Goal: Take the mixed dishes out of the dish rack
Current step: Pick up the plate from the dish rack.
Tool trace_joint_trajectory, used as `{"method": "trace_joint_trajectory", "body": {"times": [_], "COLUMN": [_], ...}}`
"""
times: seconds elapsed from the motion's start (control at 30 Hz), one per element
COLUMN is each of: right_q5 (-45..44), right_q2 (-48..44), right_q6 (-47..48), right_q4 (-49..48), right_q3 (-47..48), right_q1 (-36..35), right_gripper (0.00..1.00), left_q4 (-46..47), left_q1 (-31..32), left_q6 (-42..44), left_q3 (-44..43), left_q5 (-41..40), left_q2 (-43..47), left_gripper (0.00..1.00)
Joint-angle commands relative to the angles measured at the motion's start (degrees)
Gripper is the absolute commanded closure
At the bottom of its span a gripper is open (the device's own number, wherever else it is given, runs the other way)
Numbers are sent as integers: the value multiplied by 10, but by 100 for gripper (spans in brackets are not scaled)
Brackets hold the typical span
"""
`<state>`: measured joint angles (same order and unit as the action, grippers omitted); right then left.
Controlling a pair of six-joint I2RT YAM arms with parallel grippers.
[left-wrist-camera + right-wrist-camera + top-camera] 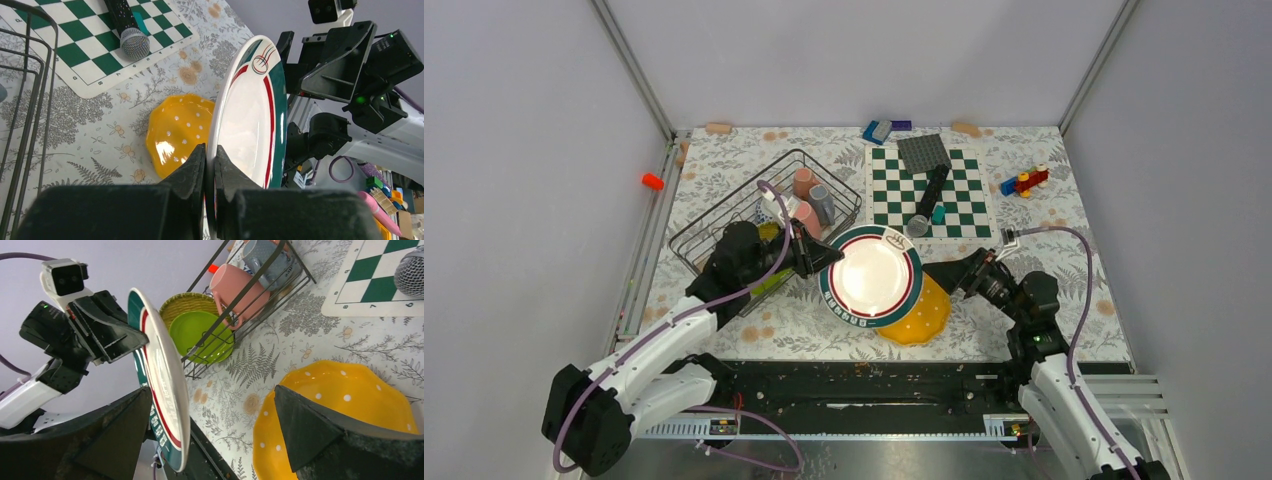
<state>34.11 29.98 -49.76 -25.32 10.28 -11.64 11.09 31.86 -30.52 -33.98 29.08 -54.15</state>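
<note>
My left gripper point(819, 259) is shut on the rim of the white plate with a green-red rim point(871, 276) and holds it roughly flat above the table, right of the dish rack point(724, 215). Its grip shows in the left wrist view point(210, 152) on the plate point(250, 115). A yellow-orange plate point(924, 312) lies on the table below it. My right gripper point(936, 274) is open; in its own view point(215, 412) the held plate point(162, 375) shows between the jaws near the left finger. A lime-green plate point(197, 335), a pink mug point(235, 287) and a grey mug point(267, 260) sit in the rack.
A green-white chessboard point(954, 205) lies right of the rack, with a microphone point(927, 200) and a grey baseplate point(923, 152) on it. Toy blocks point(1024, 181) lie at the far right, blue blocks point(879, 130) at the back edge. An orange object point(652, 181) is left of the table.
</note>
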Motion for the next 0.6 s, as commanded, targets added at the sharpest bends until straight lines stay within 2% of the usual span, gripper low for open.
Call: {"method": "trace_joint_trajectory", "body": {"times": [0.0, 0.23, 0.43, 0.57], "right_q5": [32, 24, 43, 67], "right_q2": [8, 18, 79, 129], "right_q6": [-26, -29, -9, -18], "right_q4": [-75, -76, -71, -115], "right_q3": [-4, -6, 13, 18], "right_q1": [-3, -4, -29, -50], "right_gripper": [0, 6, 26, 43], "left_q4": [40, 41, 66, 76], "left_q1": [13, 25, 31, 35], "left_q6": [4, 10, 2, -1], "left_q3": [-3, -2, 1, 0], "left_q5": [-12, -11, 0, 6], "left_q2": [-7, -27, -35, -43], "left_gripper": [100, 100, 100, 100]}}
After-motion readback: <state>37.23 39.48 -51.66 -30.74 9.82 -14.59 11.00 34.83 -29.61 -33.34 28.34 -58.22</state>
